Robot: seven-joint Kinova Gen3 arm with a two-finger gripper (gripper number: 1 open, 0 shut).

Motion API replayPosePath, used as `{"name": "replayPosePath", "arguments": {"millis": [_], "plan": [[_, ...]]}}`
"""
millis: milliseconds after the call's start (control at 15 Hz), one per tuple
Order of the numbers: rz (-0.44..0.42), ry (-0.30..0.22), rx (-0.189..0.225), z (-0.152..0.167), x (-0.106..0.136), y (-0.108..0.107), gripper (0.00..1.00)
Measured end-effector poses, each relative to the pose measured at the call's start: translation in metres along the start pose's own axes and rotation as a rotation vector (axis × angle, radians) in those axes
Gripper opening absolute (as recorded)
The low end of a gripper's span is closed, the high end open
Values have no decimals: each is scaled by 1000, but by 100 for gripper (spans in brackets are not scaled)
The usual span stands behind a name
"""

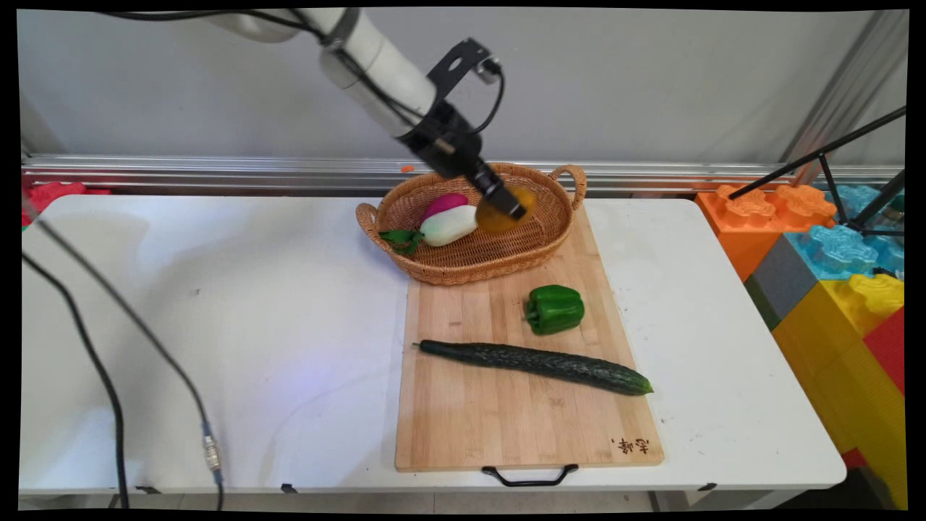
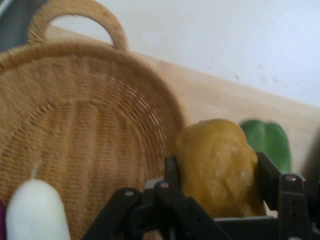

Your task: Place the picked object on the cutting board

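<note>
Yellow-orange and lumpy, one round vegetable (image 2: 219,167) is clamped between the two black fingers (image 2: 172,172) of the gripper (image 1: 506,204), which are closed against its sides. It is held above the right half of a wicker basket (image 1: 441,271), just inside the rim; it does not touch the basket floor. One white radish (image 1: 448,221) with green leaves and one pink vegetable are seen lying in the left part of the same basket, just beside the gripper. The basket, with a loop handle at each end, is set on the far end of one bamboo cutting board (image 1: 470,420). On the board, one green bell pepper (image 1: 554,309) is found near the basket's right side, and one long dark cucumber (image 1: 535,362) is laid across the board nearer the front. The board rests on the white table (image 1: 217,325). Coloured foam blocks (image 1: 832,260) are stacked at the right, well apart from the basket.
</note>
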Motion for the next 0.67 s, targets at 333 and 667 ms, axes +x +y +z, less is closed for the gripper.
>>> {"name": "replayPosePath", "arguments": {"millis": [333,667], "plan": [[58,-52,-16,-13,-32,31,0],[86,-95,-8,4,-61,41,0]]}}
